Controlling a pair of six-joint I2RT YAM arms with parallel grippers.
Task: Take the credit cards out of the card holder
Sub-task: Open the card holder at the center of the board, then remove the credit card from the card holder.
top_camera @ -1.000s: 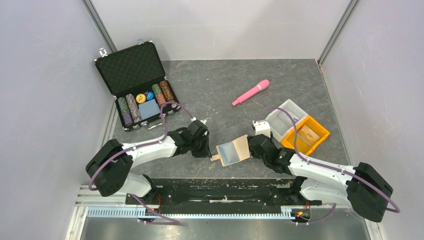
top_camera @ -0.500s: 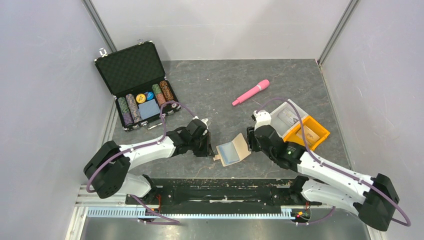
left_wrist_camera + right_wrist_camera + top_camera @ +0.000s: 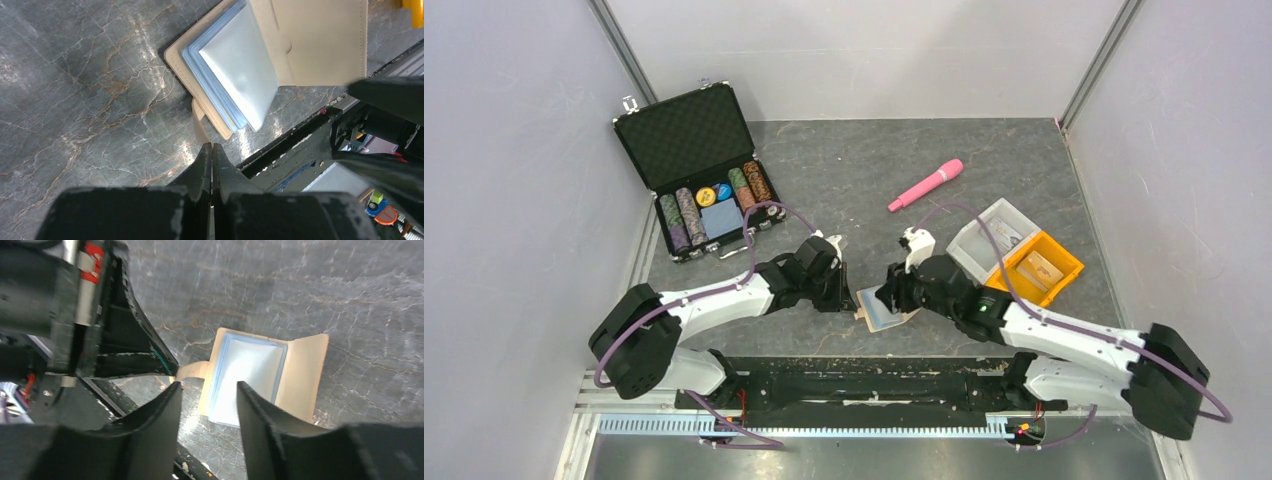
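Observation:
The tan card holder [image 3: 879, 311] lies open near the table's front edge, its pale blue sleeves [image 3: 235, 65] facing up and its flap [image 3: 305, 375] spread to one side. No credit cards show plainly in the sleeves. My left gripper [image 3: 844, 300] is shut, and its tips [image 3: 212, 146] touch the end of the holder's snap tab [image 3: 199, 122]. My right gripper [image 3: 892, 293] hovers open well above the middle of the holder, nothing between its fingers.
An open black poker-chip case [image 3: 699, 170] stands at the back left. A pink pen-like stick [image 3: 926, 185] lies mid-table. A clear tray [image 3: 994, 235] and an orange tray [image 3: 1064, 262] with a tan flat piece inside sit to the right. A black rail [image 3: 864, 365] borders the front edge.
My right gripper has swung left from beside the holder's flap to over the holder, and its jaws have narrowed. The left gripper has stayed at the tab.

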